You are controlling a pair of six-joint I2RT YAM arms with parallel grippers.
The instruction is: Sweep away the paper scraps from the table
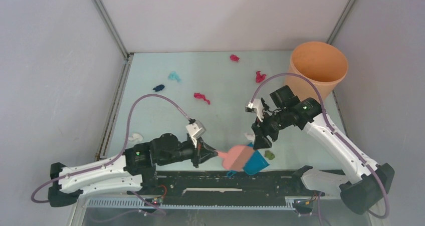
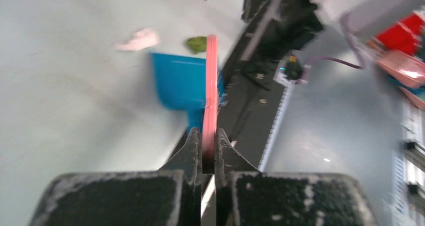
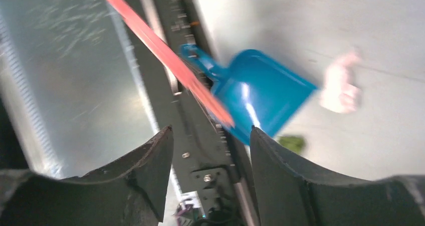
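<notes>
Your left gripper (image 2: pixel 209 145) is clamped on the brush (image 2: pixel 211 80), which crosses over the dustpan (image 2: pixel 178 80), with paper scraps (image 1: pixel 202 97) scattered across the table (image 1: pixel 215 121), an olive scrap (image 1: pixel 269 155) just beside the dustpan, and your right gripper (image 3: pixel 210 136) above it, jaws apart and empty.

white arm links (image 1: pixel 95 173), black joints (image 1: pixel 150 157), looping purple cables (image 1: pixel 155 96), small green lights (image 1: pixel 137 152)
</notes>
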